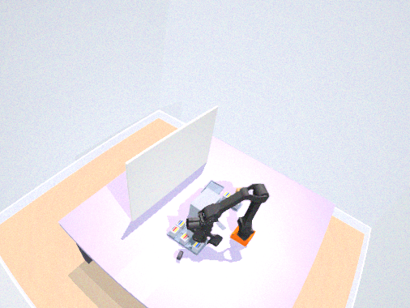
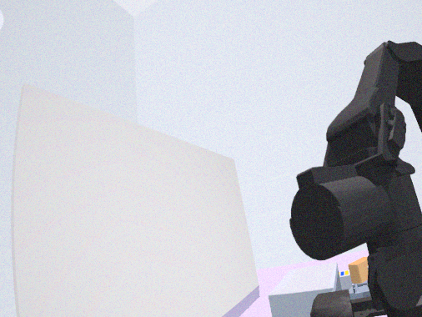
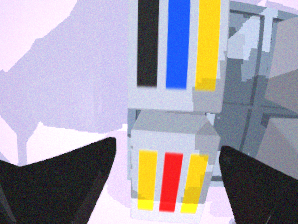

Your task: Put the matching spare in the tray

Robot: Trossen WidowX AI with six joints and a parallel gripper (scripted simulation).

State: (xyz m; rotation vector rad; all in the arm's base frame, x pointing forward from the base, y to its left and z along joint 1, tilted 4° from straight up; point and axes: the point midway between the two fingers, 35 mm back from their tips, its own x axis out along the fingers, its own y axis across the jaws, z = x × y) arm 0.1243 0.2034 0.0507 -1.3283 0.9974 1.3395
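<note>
In the wrist view, my gripper (image 3: 168,149) is open, with one fingertip on each side of a pale grey spare with yellow, red and yellow stripes (image 3: 170,182). A larger-looking spare with black, blue and yellow stripes (image 3: 177,98) stands just beyond it. Both are on the grey rack (image 3: 236,82) (image 1: 189,248). The top view shows several striped spares there, including one with a red stripe (image 1: 175,229); the arm covers part of the rack. A shallow grey tray (image 1: 220,188) lies towards the back. I cannot identify the mounted unit or read its back code.
A large upright pale panel (image 1: 170,162) (image 2: 129,217) stands behind the rack. A grey box-like block (image 1: 206,199) (image 2: 306,280) is beside the tray. An orange block (image 2: 358,271) and a blue-and-yellow-marked unit (image 2: 344,280) are beyond it. A small dark object (image 1: 180,255) lies before the rack.
</note>
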